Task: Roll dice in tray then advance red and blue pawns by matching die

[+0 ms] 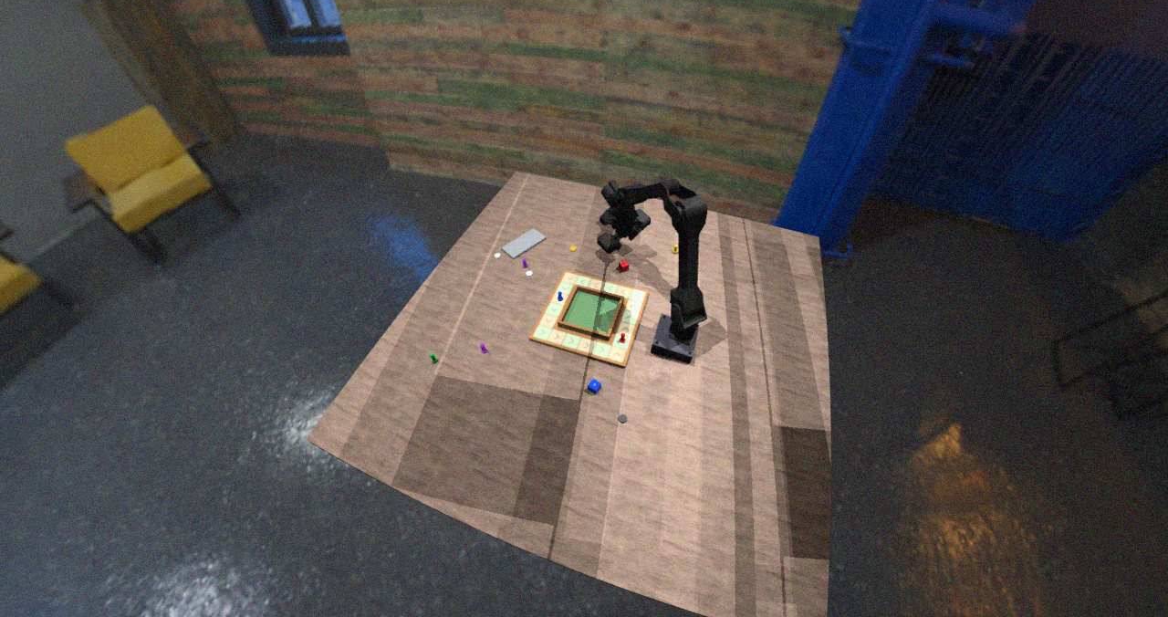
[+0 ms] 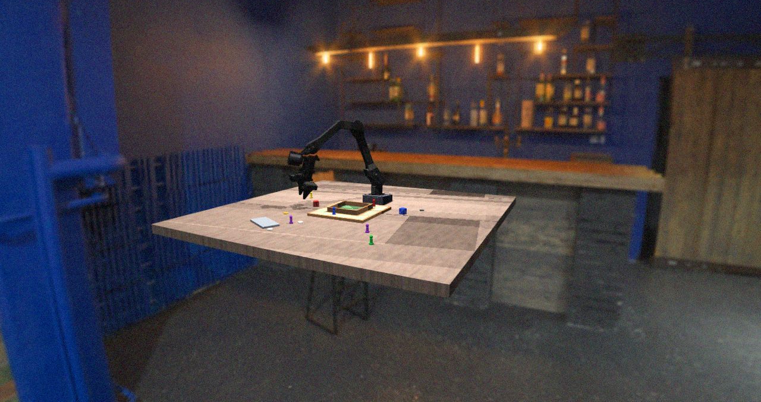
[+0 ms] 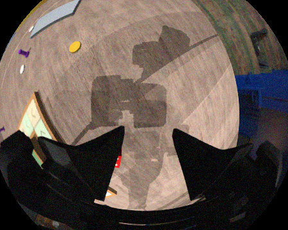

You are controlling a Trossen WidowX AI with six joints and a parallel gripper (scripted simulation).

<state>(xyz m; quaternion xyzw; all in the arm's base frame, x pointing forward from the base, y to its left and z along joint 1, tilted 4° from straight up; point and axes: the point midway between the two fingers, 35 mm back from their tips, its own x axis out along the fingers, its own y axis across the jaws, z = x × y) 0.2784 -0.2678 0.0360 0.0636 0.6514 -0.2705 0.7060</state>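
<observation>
Room: dark, glossy floor (image 1: pixel 269 483) (image 2: pixel 319 362); a plank wall (image 1: pixel 490 82) (image 3: pixel 224 19) in brown and green, and blue metalwork (image 1: pixel 840 123) (image 2: pixel 37 239) (image 3: pixel 262 83). The exterior view shows a wood-topped bar counter (image 2: pixel 478 167) below lit bottle shelves, out of focus; the top view adds a yellow armchair (image 1: pixel 139 168). Surface: square wood-grain table (image 1: pixel 693 483) (image 2: pixel 425 272) (image 3: pixel 198 64), thick-edged, with darker rectangular patches and thin dark lines across the top; the arm's shadow falls on it. Black arm (image 1: pixel 688 245) (image 2: pixel 365 147) stands on the table beside the game board (image 1: pixel 543 333) (image 2: pixel 314 214) (image 3: pixel 30 110). Gripper (image 1: pixel 622 235) (image 2: pixel 305 192) (image 3: pixel 149 131) is above the surface, fingers spread, nothing between them. The green-floored tray (image 1: pixel 591 311) (image 2: pixel 351 207) sits mid-board, neither die inside. Grey slab (image 1: pixel 523 243) (image 2: pixel 264 222) (image 3: pixel 56 16) lies flat, apart from the board. Both dice rest on the wood outside the board: red die (image 1: pixel 622 266) (image 2: pixel 315 203) (image 3: pixel 118 161) near the gripper side, blue die (image 1: pixel 594 385) (image 2: pixel 402 210) beyond the opposite edge. Red pawn (image 1: pixel 622 338) (image 2: pixel 374 203) and blue pawn (image 1: pixel 560 296) (image 2: pixel 334 210) stand upright on the track. Smallest noted: yellow disc (image 1: pixel 573 248) (image 2: pixel 285 213) (image 3: pixel 75 46), flat on the wood.
</observation>
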